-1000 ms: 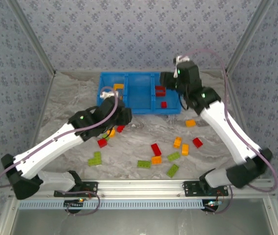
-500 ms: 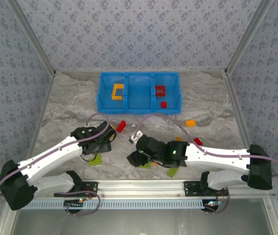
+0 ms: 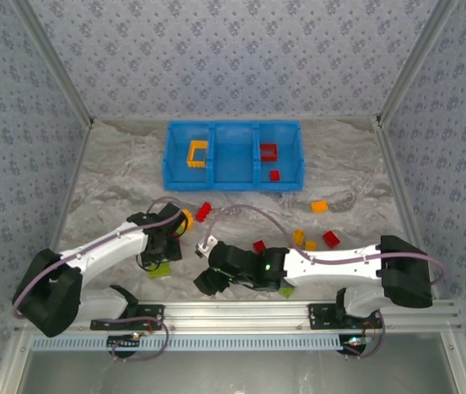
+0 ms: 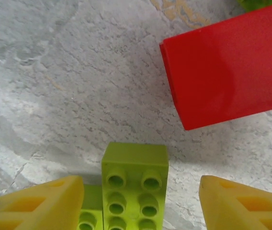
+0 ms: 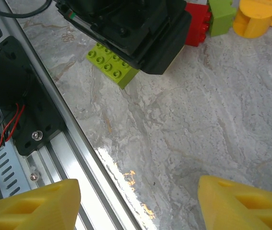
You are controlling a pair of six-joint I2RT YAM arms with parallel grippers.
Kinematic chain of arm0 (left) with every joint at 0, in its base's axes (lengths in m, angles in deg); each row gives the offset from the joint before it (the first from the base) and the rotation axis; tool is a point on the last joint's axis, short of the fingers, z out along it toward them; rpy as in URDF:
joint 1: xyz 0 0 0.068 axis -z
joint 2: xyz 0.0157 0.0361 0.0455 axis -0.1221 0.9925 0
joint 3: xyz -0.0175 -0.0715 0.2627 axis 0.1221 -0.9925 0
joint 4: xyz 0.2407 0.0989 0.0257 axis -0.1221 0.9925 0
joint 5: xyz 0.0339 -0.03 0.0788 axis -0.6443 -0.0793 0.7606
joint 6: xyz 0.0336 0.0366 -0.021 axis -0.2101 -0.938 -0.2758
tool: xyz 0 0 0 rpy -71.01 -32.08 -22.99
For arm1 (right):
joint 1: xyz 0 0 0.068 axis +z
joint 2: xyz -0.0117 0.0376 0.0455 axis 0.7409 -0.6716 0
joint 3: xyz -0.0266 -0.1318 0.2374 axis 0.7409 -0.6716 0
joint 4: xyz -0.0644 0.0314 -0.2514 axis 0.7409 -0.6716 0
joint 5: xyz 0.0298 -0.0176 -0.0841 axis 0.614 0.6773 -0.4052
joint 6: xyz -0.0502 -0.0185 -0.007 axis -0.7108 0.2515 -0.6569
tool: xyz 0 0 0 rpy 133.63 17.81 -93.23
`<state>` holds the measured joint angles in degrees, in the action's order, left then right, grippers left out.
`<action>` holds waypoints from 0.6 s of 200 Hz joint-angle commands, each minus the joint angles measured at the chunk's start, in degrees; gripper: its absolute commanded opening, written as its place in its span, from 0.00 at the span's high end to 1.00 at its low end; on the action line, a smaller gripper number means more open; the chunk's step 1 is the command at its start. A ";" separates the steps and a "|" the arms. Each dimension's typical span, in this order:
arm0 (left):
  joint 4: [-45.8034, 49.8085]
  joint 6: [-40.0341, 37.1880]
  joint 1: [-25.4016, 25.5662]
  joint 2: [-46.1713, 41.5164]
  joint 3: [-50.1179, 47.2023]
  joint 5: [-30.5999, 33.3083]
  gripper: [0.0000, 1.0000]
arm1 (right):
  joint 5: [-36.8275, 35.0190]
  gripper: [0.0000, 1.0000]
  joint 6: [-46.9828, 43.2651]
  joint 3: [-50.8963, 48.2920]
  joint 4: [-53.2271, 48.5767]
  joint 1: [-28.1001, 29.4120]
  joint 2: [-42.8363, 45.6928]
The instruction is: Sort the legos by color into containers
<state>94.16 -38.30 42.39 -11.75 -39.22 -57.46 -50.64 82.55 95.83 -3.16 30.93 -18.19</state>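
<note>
Legos (image 3: 331, 239) lie loose on the marble table (image 3: 110, 176) on the near side of the blue bin (image 3: 234, 125), and three sit inside it: an orange-yellow frame (image 3: 197, 153) in its left compartment, a red frame (image 3: 268, 151) and a small red brick (image 3: 274, 175) in its right one. From overhead both arms bend low over the table well nearer than the bin, their fingers hidden beneath the wrists; the wrist cameras supply what that view hides. The left gripper (image 4: 140, 203) stands open astride a lime green brick (image 4: 135, 184) that rests on the marble, with a gap on the right side and what may be a second green piece against the left fingertip (image 4: 35, 206). A red block (image 4: 227, 72) lies just beyond it. The right gripper (image 5: 137, 203) is spread wide with nothing between its fingertips, at the table's near edge, the one farthest from the bin, where the aluminium rail (image 5: 83, 172) runs just beside it. Its camera also catches the left arm's black wrist (image 5: 126, 24) over the same green brick, and a round orange piece (image 5: 258, 19) past it. Bare marble runs between the bin's front wall and the nearest bricks, and from both of the bin's short ends out to the frame posts (image 3: 56, 66)
</note>
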 commanded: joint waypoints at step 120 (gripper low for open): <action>-4.78 -2.09 0.96 -0.49 1.68 -2.28 0.67 | -4.93 0.36 2.15 -0.85 1.12 -0.43 3.80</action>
<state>88.61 -40.64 42.06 -10.55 -41.51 -58.93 -51.82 83.29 95.74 -1.85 30.93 -17.82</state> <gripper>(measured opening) 0.345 0.649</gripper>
